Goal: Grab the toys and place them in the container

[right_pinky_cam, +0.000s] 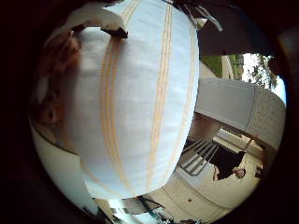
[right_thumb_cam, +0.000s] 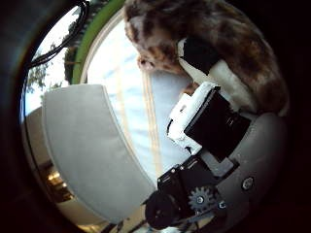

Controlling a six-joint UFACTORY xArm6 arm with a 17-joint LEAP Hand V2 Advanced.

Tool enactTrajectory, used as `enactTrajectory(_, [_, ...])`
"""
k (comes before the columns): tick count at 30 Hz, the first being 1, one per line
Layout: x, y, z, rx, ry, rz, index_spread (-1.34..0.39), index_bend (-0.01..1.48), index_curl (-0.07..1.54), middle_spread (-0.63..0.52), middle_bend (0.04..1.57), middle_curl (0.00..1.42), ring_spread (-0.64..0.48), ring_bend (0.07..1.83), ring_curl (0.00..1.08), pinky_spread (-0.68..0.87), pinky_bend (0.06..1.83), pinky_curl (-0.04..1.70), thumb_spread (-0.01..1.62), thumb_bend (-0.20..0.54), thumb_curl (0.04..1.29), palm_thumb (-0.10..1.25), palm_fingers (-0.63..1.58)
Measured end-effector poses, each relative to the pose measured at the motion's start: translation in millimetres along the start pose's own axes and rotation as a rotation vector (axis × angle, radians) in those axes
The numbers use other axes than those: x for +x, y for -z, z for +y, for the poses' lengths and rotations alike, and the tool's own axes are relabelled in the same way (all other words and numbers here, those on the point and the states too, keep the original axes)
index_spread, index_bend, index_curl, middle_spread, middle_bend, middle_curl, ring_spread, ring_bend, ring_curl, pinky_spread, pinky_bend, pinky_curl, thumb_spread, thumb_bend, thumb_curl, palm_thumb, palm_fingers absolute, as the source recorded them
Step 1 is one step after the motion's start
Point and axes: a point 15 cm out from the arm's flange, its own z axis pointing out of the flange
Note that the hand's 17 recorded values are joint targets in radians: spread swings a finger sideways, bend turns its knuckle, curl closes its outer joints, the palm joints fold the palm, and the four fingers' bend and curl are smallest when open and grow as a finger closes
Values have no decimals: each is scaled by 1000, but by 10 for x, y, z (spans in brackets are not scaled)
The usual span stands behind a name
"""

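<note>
A brown and white spotted plush toy (right_thumb_cam: 219, 44) lies close against the palm in the right thumb side palm view. My right hand (right_thumb_cam: 209, 121) has its white and black fingers curled onto the toy, one black fingertip (right_thumb_cam: 199, 53) pressing into its fur. In the right little finger side palm view the toy (right_pinky_cam: 54, 79) shows beside a white cloth with orange stripes (right_pinky_cam: 140, 93) that spreads below the palm, and a white finger with a dark tip (right_pinky_cam: 103, 21) reaches over it. No container is recognisable in either view.
A green curved edge (right_thumb_cam: 97, 39) runs along the striped cloth (right_thumb_cam: 131, 83). A pale grey wall or pillar (right_pinky_cam: 238, 105) stands beyond the cloth, with paving (right_pinky_cam: 201, 191) and trees behind it.
</note>
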Motion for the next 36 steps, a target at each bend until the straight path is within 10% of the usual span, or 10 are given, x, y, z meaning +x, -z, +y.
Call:
enactTrajectory(18, [-355,1181,1018,-78,48,-17,-837,685,133,-223,1173,975,-107,1369,779,180,1489,735,1131,-16,583,1000,960])
enactTrajectory(36, [-1660,2575,2185,139,357,-51,-1028,866,89,-225,1256,1050,-130,1447,841,134,1547,841,1186,-16,609,989,854])
